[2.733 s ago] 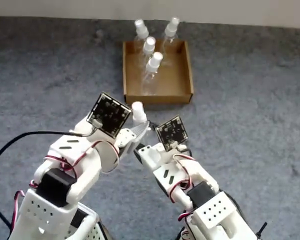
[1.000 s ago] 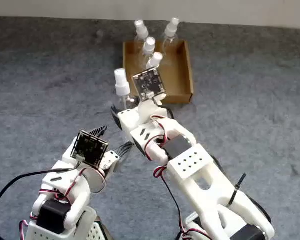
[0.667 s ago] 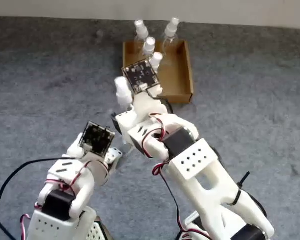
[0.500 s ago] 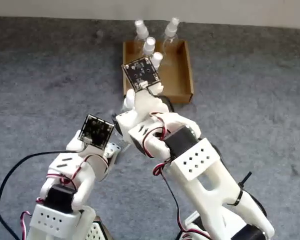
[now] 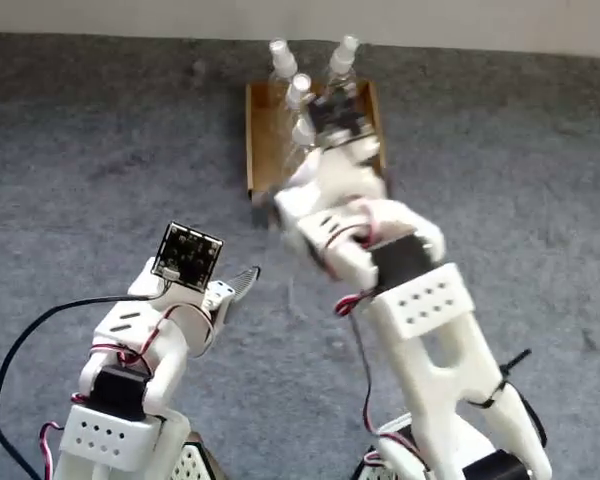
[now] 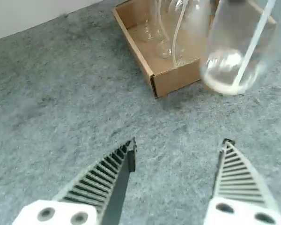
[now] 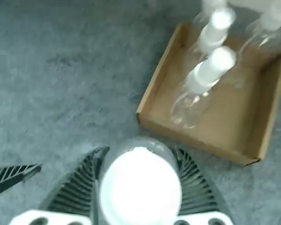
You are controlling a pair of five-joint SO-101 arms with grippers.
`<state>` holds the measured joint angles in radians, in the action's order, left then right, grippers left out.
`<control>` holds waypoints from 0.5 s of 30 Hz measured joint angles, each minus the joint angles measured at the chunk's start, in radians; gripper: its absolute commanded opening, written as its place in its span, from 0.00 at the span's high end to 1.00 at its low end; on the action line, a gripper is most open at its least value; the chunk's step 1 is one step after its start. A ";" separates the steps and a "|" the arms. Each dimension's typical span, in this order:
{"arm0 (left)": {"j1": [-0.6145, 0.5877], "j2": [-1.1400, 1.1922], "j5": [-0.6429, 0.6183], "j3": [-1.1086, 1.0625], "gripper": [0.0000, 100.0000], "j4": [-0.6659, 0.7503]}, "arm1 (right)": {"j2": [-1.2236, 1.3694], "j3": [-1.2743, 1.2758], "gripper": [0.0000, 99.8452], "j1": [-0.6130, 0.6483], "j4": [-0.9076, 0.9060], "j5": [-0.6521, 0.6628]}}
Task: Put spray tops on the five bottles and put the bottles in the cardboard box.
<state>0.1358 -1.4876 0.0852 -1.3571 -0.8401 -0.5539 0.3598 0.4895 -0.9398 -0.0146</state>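
Note:
My right gripper (image 7: 140, 153) is shut on a clear bottle with a white spray top (image 7: 139, 187). It holds the bottle upright above the carpet, just short of the near left corner of the cardboard box (image 7: 157, 89). The left wrist view has this held bottle (image 6: 234, 51) hanging in the air before the box (image 6: 171, 80). Several capped bottles (image 5: 300, 88) stand in the back half of the box (image 5: 255, 150). Farther back toward the near side, my left gripper (image 6: 179, 142) is open and holds nothing; it is low over the carpet (image 5: 244, 282).
Grey carpet (image 5: 500, 150) covers the whole table. A pale wall edge (image 5: 460, 20) runs just behind the box. A black cable (image 5: 20, 345) trails by the left arm's base. The right arm's body (image 5: 410, 290) stretches across the middle.
The right arm has swung forward and to the right, carrying the capped bottle toward the box's near corner. The left gripper let go earlier, drew back and now stays low and open.

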 measured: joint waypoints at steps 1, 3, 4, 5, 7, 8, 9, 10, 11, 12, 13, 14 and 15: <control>0.000 0.000 0.000 0.000 0.78 0.000 | 0.000 -0.015 1.00 -0.035 0.003 0.014; 0.003 0.000 0.000 0.000 0.78 0.000 | 0.000 -0.048 1.00 -0.097 0.009 0.040; 0.005 0.000 0.000 0.000 0.78 0.000 | 0.000 -0.063 1.00 -0.123 0.009 0.051; 0.005 0.000 0.000 -0.005 0.78 0.000 | 0.000 -0.077 1.00 -0.150 0.009 0.060; 0.003 0.000 0.000 -0.025 0.78 0.002 | 0.002 -0.098 1.00 -0.203 0.011 0.080; 0.005 0.000 0.000 -0.031 0.78 0.002 | 0.008 -0.106 1.00 -0.224 0.018 0.089; 0.005 0.000 0.000 -0.031 0.78 0.002 | 0.020 -0.112 1.00 -0.241 0.028 0.095; 0.005 0.000 0.000 -0.031 0.78 0.002 | 0.040 -0.120 1.00 -0.255 0.038 0.101; 0.005 0.000 0.000 -0.031 0.78 0.002 | 0.064 -0.129 1.00 -0.264 0.051 0.103; 0.005 0.000 0.000 -0.031 0.78 0.003 | 0.097 -0.140 1.00 -0.273 0.058 0.106; 0.005 0.000 0.000 -0.031 0.78 0.005 | 0.133 -0.155 1.00 -0.279 0.063 0.106; 0.005 0.000 0.000 -0.031 0.78 0.005 | 0.173 -0.178 1.00 -0.281 0.066 0.106; 0.005 0.000 0.000 -0.031 0.78 0.005 | 0.218 -0.201 1.00 -0.282 0.066 0.106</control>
<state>0.1404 -1.4876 0.0852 -1.3878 -0.8355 -0.3360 0.1588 0.2071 -0.8738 0.0913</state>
